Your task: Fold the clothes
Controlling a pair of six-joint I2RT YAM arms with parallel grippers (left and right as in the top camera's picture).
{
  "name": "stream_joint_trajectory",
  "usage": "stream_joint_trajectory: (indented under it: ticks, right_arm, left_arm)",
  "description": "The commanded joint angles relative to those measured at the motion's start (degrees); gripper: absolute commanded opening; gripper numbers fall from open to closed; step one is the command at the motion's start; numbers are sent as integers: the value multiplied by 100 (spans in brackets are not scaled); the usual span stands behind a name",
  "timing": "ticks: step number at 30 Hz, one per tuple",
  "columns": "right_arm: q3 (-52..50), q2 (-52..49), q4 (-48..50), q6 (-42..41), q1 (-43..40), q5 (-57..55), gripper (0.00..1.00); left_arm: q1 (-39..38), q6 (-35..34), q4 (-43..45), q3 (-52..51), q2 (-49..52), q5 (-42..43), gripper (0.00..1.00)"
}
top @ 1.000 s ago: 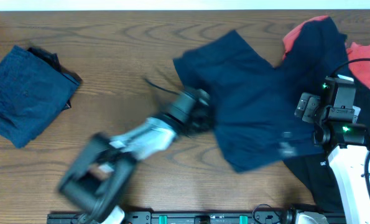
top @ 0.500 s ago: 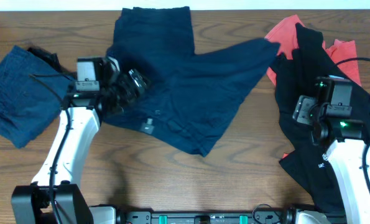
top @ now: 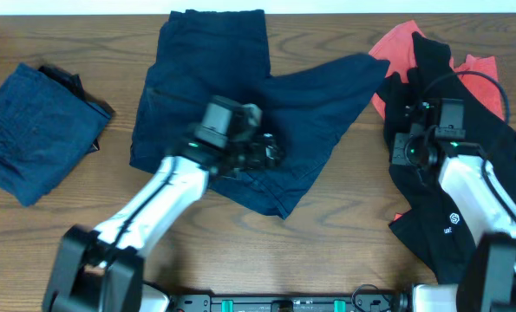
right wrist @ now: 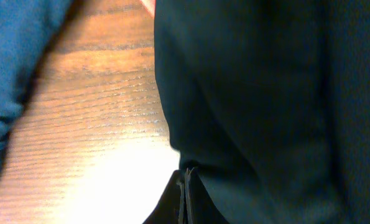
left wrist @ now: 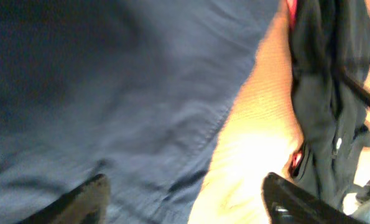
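Navy shorts [top: 231,78] spread mid-desk [top: 327,251], legs pointing 12 and 2.
L end effector [top: 266,152] wide over them; R end effector [top: 405,147] closed over black garment [top: 466,199] at 3, red piece [top: 396,48] beneath; folded shorts [top: 36,130] at 9.

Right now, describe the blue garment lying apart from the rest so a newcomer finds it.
Go to the table's far left end. The blue garment lies there alone, a compact lighter-blue bundle, unlike the dark navy shorts spread mid-table.

We logged: table [top: 344,243], varnished wood, grain visible, glossy under light; navy shorts [top: 214,61], matt woven cloth, creased; black piece [top: 440,225], soft matt fabric; red piece [top: 392,48], matt cloth; arm shell [top: 166,195], smooth white plastic.
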State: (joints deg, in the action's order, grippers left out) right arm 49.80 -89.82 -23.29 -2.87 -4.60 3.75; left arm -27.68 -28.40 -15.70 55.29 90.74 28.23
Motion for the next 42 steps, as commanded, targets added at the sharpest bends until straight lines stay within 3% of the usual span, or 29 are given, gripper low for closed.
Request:
stream_joint_trajectory:
  ticks: [1, 7, 12, 20, 22, 29, 35, 42]
  right_arm:
    - [44, -472, 306, 232, -103, 249, 1]
    - [44, -1058, 1049, 232, -179, 114, 3]
    - [44, -1502, 1329, 234, -503, -470, 2]
    - [46, -2258, 1478, 210, -1849, -828, 3]
    - [46, -2343, 1495, 136, -2304, -848, 10]
    - [306, -2216, 1147, -649, -3694, -785, 19]
    - [942, -1650, 682, -625, -4006, 533, 30]
    - [1344, -588, 186, 227, -3167, 1919, 38]
  left_arm:
    - [-472, -243, 282, -59, 439, -131, 68]
    - [-981, -516, 334, -59, 1189, -122, 59]
    - [-994, -640, -579, -59, 1298, -122, 57]
    - [-903, -555, -2951, -59, 1298, -127, 57]
    - [-800, -444, -3445, -59, 1298, -129, 57]
    - [-98, 269, -4094, -59, 1292, -844, 63]
    - [688, 490, -4133, -59, 1292, -1226, 69]
    - [1180, 592, -4190, -59, 1198, -1224, 72]
